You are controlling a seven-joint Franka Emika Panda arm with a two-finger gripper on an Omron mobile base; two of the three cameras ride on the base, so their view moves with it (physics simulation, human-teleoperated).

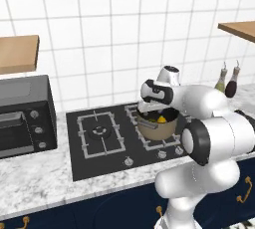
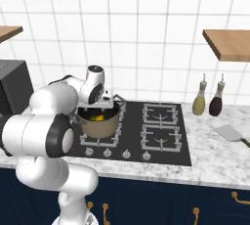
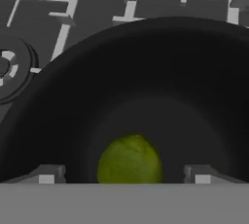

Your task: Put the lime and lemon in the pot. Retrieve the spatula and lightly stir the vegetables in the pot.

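Hand view: round green lime (image 3: 130,160).

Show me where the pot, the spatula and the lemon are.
pot (image 2: 100,127), right base view, on its tan outer wall.
spatula (image 2: 228,132), right base view, on the flat grey blade lying on the counter.
lemon (image 1: 162,119), left base view, on the yellow patch inside the pot.

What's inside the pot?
In the pot lies the lime, with the lemon beside it. The end effector hangs above, covering part of the bottom.
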